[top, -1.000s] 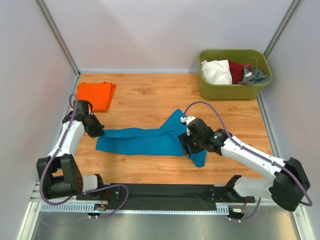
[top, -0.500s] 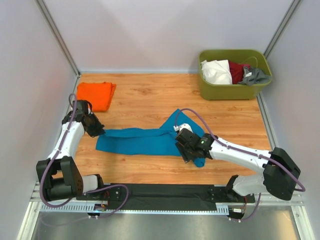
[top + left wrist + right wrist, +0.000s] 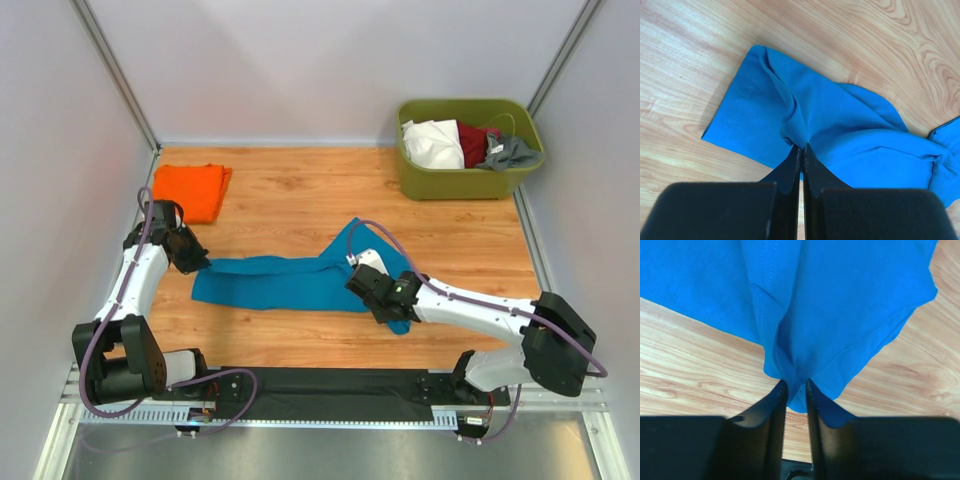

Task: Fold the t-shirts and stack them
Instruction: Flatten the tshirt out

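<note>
The teal-blue t-shirt point(image 3: 280, 282) lies stretched in a long band across the wooden table, with one flap pointing toward the back. My left gripper point(image 3: 197, 262) is shut on the shirt's left end; in the left wrist view its fingertips point(image 3: 802, 146) pinch a puckered fold of the blue cloth point(image 3: 840, 115). My right gripper point(image 3: 360, 284) sits low at the shirt's right part, and its jaws point(image 3: 796, 382) are closing on a bunched edge of the blue cloth point(image 3: 840, 300). The orange t-shirt point(image 3: 190, 188) lies folded at the back left.
An olive-green tub point(image 3: 470, 180) stands at the back right, holding white, red and grey clothes. Grey walls close in the table on the left, back and right. A black strip runs along the near edge between the arm bases.
My right gripper has moved lower onto the shirt's near-right edge, and its jaws are closing on the cloth. The left arm and the shirt's left end have stayed put.
</note>
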`<state>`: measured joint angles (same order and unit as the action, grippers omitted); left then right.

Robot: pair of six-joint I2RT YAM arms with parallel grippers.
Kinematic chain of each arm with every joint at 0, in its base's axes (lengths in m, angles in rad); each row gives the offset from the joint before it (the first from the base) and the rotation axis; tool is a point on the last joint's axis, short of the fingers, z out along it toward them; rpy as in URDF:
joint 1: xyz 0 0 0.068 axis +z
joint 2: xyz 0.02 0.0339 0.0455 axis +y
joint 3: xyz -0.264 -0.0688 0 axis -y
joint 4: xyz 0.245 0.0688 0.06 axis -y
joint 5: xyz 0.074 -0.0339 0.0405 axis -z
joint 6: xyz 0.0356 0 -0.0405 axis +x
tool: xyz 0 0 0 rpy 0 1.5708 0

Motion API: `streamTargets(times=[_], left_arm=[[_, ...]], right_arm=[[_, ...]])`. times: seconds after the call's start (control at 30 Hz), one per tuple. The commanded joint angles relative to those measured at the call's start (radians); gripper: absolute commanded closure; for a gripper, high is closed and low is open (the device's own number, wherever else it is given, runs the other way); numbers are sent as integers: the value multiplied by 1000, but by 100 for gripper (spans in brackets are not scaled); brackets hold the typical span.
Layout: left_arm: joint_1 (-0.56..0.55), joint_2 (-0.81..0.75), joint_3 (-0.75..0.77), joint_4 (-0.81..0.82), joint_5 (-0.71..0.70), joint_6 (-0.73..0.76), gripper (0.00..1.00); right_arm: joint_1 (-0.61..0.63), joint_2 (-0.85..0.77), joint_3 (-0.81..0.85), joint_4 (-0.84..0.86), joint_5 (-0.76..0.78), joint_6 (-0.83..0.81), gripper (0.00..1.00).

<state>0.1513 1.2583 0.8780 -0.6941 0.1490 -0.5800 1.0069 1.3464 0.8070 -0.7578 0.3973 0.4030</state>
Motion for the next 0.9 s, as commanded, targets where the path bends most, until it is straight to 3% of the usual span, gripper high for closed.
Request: streamTargets(times=[0.0, 0.2, 0.27, 0.4, 0.5, 0.7, 0.87], left_arm=[[4, -23, 3, 25, 11, 14, 100], [4, -14, 6, 28, 15, 16, 100], [4, -11, 7, 27, 14, 17, 100], [4, -8, 10, 27, 15, 19, 100], [4, -7, 9, 27, 17, 19, 100], [2, -2, 10, 30, 18, 19, 100], [2, -2, 12, 25, 12, 20, 100]], right_arm=[[2, -50, 20, 3, 74, 34, 79], [2, -20, 18, 23, 68, 33, 99], [4, -3, 20, 32, 43, 31, 96], [2, -15, 0, 63, -3, 26, 70], [-1, -16, -8, 68, -6, 27, 64], [2, 29, 8, 69, -9, 5, 64], [1, 59, 15, 51, 38, 11, 74]])
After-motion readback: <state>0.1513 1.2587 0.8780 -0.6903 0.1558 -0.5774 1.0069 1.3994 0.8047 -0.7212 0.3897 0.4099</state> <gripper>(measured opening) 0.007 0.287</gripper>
